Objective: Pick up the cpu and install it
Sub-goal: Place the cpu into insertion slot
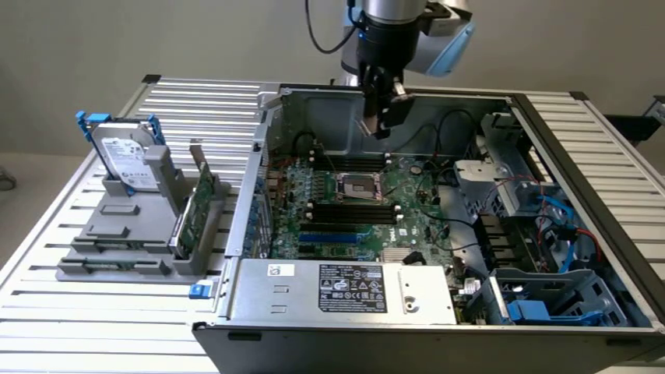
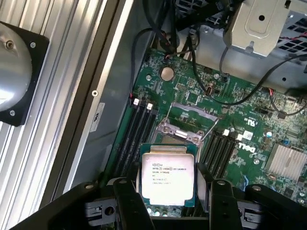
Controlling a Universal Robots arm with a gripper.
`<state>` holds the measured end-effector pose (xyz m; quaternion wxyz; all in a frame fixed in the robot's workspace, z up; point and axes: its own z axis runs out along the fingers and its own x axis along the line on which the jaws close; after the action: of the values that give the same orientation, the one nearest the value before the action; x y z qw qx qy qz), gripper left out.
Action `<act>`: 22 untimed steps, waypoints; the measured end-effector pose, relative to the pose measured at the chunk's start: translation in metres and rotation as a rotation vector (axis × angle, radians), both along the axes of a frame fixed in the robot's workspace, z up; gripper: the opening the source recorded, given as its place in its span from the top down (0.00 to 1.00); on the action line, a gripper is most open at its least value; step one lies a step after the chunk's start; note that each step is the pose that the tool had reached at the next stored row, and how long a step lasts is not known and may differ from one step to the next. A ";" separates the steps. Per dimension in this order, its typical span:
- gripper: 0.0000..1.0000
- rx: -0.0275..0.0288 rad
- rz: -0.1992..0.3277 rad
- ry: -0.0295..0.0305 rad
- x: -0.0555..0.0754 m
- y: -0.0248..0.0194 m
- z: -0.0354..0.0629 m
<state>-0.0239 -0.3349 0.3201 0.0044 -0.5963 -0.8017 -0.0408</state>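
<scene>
- Our hand (image 2: 172, 203) holds the cpu (image 2: 168, 172) by two opposite edges, over the motherboard (image 2: 240, 110)
- We judge it light, stiff, fragile underneath; edges only

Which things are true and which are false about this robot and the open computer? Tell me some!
1. The end effector holds the cpu. True.
2. The cpu sits in the socket. False: it is held above the board, near the socket.
3. The hard drive stands in the grey rack outside the case. True.
4. The case is covered with a lid. False: it is open, and the board shows inside.
5. The green card is plugged into the board. False: it stands upright in the rack, beside the hard drive.
</scene>
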 end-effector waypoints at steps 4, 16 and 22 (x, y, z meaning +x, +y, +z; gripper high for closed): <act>0.45 0.0001 -0.074 0.0000 0.000 0.0000 -0.0020; 0.45 -0.0010 -0.270 -0.0001 -0.001 0.0005 -0.0108; 0.45 -0.0138 -0.304 -0.0020 -0.009 0.0057 -0.0214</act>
<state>-0.0334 -0.3292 0.2987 -0.0067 -0.7107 -0.7025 -0.0360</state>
